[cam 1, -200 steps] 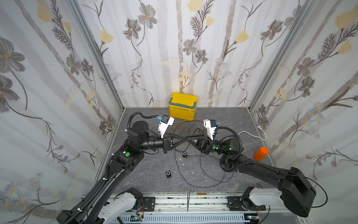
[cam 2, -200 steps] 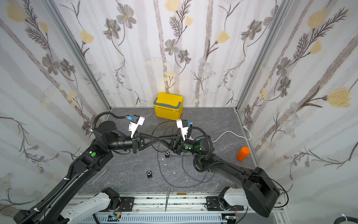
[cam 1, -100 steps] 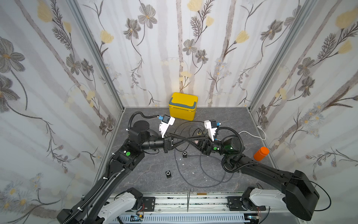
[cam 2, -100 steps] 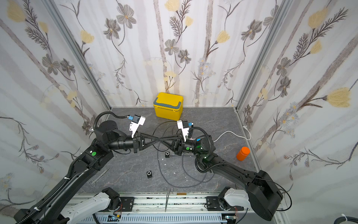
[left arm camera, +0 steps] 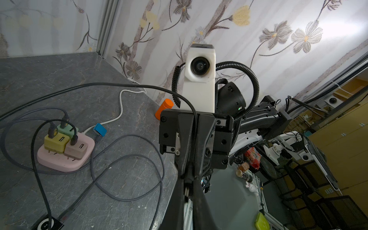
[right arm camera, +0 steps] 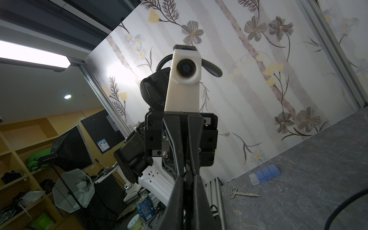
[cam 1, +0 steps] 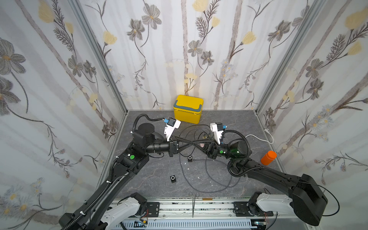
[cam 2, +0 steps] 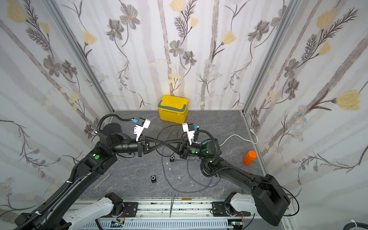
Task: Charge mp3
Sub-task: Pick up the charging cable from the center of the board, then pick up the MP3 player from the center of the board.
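Tabletop (cam 1: 151, 179): both arms reach in level from either side, tips meeting above its middle.

Right claw (cam 2: 167, 143): clenched on the black cable (left arm camera: 119, 84) near its plug end.

Left claw (cam 2: 161, 143): tip to tip with it; cannot tell whether it grips.

Nearer mp3 (cam 1: 190, 158): flat on the tabletop, just below and in front of the meeting tips, about equally near both arms.

Second mp3 (cam 1: 173, 178): further forward, on the left arm's side.

Judgement: the plug must travel downward.
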